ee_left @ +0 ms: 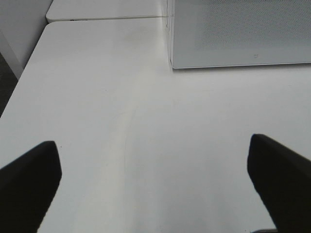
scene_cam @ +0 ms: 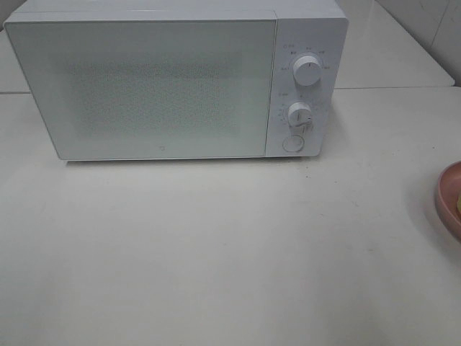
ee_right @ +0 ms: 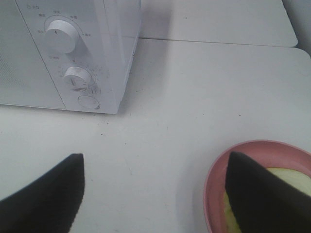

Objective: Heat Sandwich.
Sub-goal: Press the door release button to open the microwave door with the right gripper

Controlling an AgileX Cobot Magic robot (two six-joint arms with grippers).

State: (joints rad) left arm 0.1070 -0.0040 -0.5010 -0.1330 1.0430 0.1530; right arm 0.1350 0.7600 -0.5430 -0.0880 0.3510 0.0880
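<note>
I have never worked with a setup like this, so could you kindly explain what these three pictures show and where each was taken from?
It is a two-armed robot at a white table. One picture looks down from a high camera: a white microwave with its door shut, and a pink plate at the right edge. The other two come from cameras on the wrists; the dark shapes are claw fingers. The left claw is open over bare table. The right claw is open beside the plate, which holds the pale-yellow sandwich. Nothing is held.
</note>
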